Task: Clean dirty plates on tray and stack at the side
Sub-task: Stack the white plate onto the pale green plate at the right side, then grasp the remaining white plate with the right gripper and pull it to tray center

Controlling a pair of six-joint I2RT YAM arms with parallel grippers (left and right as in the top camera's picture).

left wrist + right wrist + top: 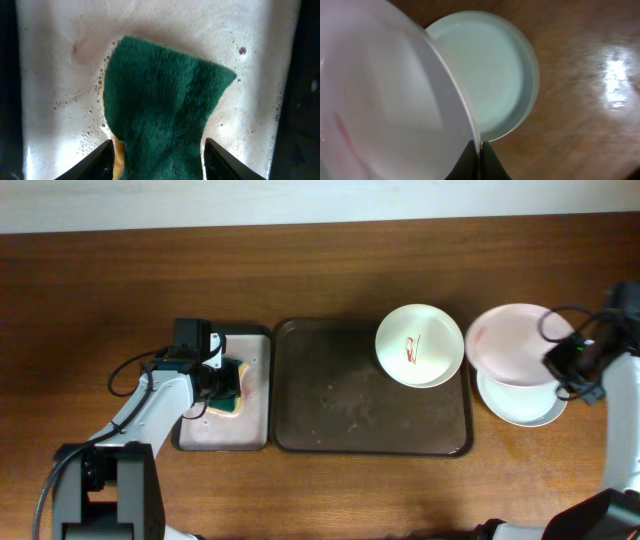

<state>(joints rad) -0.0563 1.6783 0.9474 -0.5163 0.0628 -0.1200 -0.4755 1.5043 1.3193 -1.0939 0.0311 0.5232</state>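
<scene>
Your right gripper [481,150] pinches the pink plate [385,100] by its rim; white plate [490,70] lies just beyond the jaws. Your left gripper [157,150] straddles the green sponge [160,100]. One dirty plate [419,345] sits on the tray [340,400], between both jaws.

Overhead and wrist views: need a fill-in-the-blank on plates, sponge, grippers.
The left gripper straddles a green ____ in the soapy tray. The held plate, pinched at its rim by the right gripper, is ____. On the brown tray lies a white plate with ____ marks. Under the held one, the lower plate rests on the ____.
Missing: sponge; pink; red; table.
</scene>
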